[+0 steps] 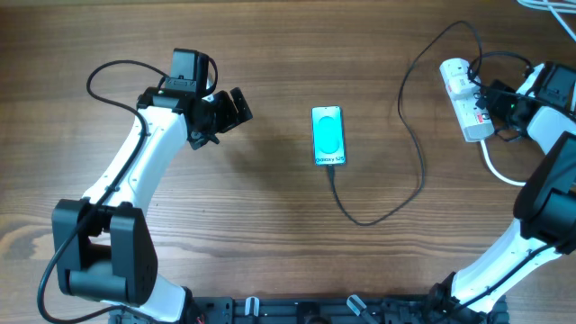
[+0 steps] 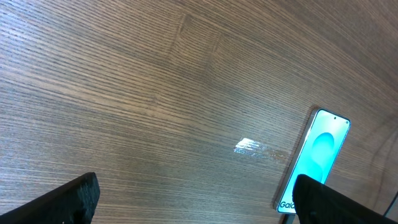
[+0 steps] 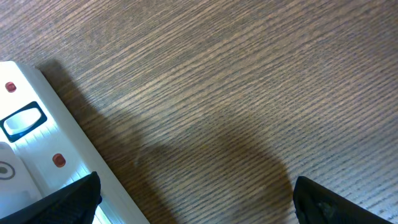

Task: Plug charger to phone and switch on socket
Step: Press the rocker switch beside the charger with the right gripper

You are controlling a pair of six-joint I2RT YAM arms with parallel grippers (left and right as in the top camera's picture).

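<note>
The phone (image 1: pixel 328 135) lies flat at the table's middle, its turquoise screen lit; it also shows in the left wrist view (image 2: pixel 317 155). The charger (image 1: pixel 416 171), a thin black cable, meets the phone's near end, loops right and runs up to the socket (image 1: pixel 463 99), a white power strip at the far right. My left gripper (image 1: pixel 225 117) hovers open left of the phone, nothing between its fingers (image 2: pixel 199 208). My right gripper (image 1: pixel 490 112) stands open at the socket's right side. Its left fingertip (image 3: pixel 68 202) overlaps the socket (image 3: pixel 43 140), whose rocker switch (image 3: pixel 23 119) and red marks show.
A thick white cord (image 1: pixel 495 166) curves from the socket toward the right arm. More white cables (image 1: pixel 551 11) lie at the far right corner. The left arm's black cable (image 1: pixel 97 76) loops at the back left. Bare wood surrounds the phone.
</note>
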